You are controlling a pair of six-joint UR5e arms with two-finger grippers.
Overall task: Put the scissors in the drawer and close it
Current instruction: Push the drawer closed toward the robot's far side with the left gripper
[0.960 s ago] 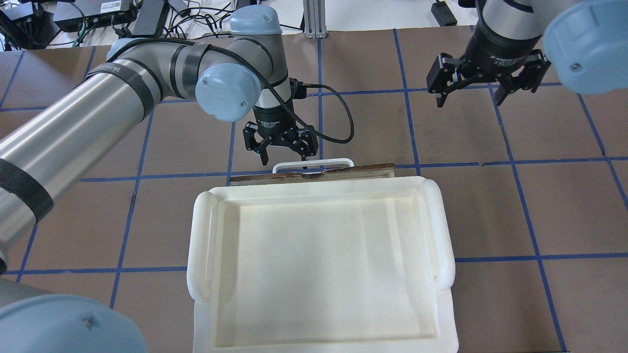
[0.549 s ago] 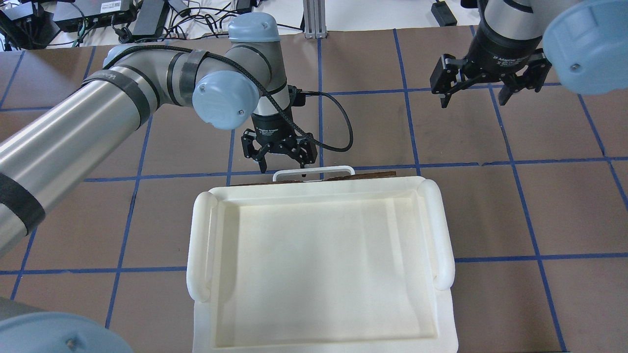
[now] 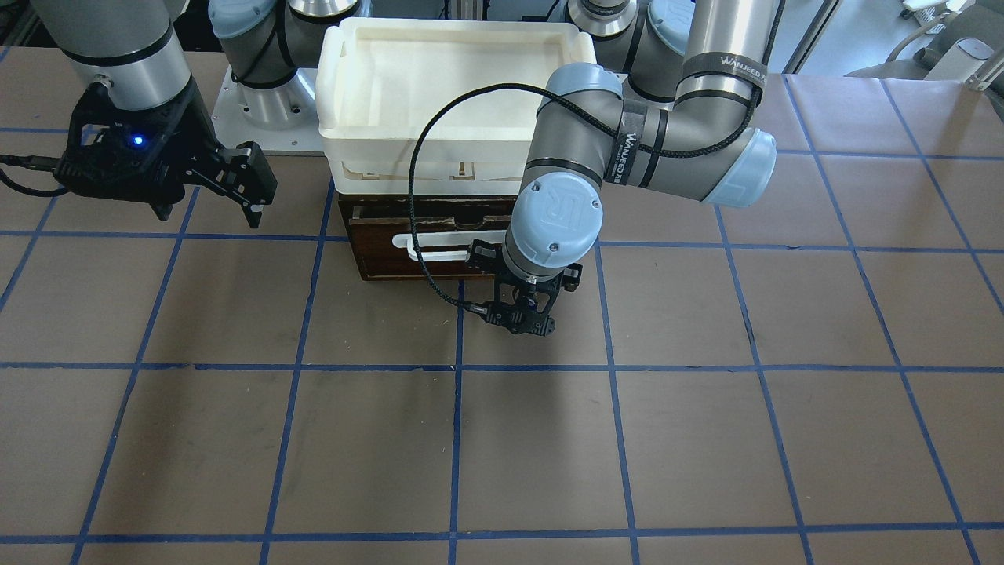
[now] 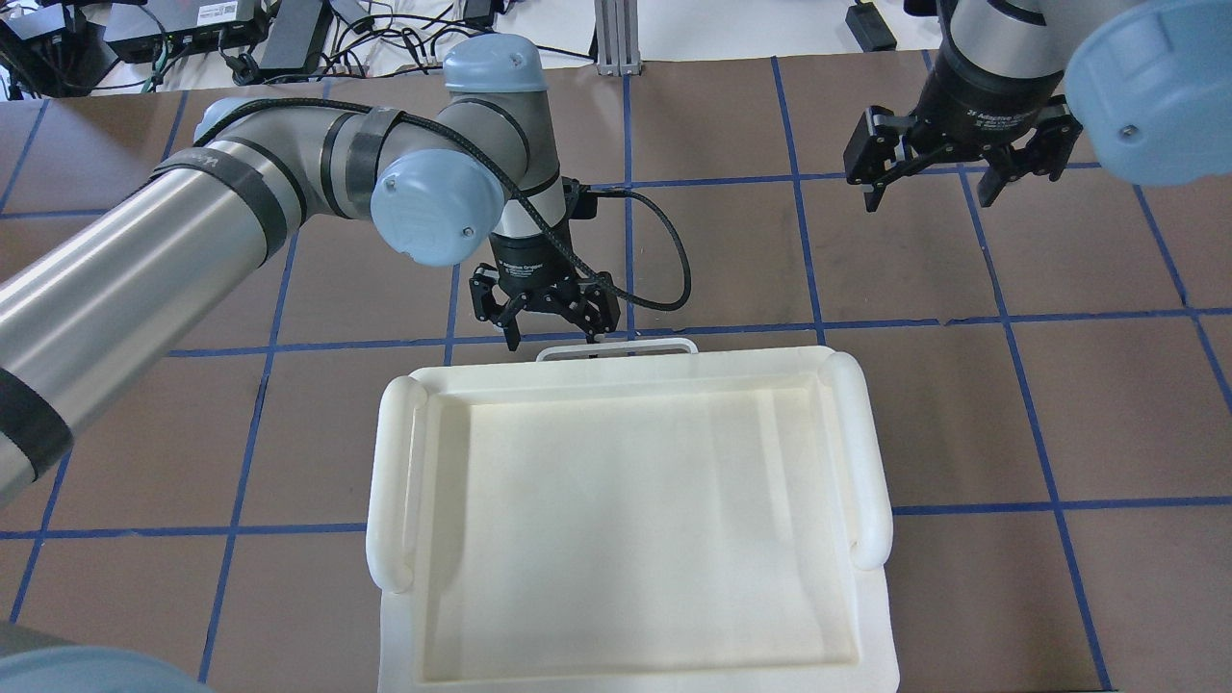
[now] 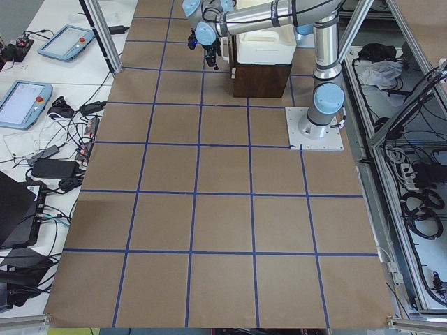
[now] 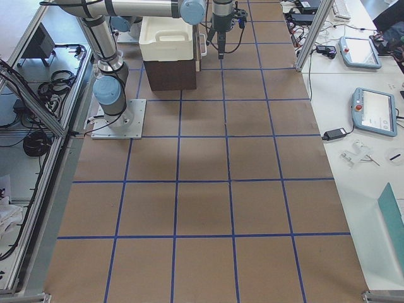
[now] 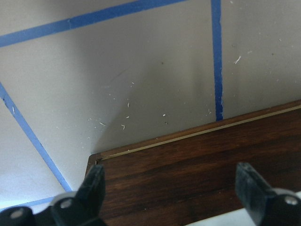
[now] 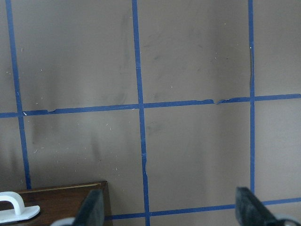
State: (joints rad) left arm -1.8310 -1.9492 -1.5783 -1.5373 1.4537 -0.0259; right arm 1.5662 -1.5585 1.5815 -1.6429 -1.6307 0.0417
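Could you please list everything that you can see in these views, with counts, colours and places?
table: one, brown with a blue tape grid, under everything
cabinet: one, dark brown, near the robot's bases
drawer: one, dark brown front, looks still partly open
handle: one, white bar, on the drawer front
tray: one, white, on top of the cabinet
scissors: none visible in any view
teach pendants: two, grey and blue, on the white side table
left gripper: one, black, open, just in front of the handle
right gripper: one, black, open, above bare table
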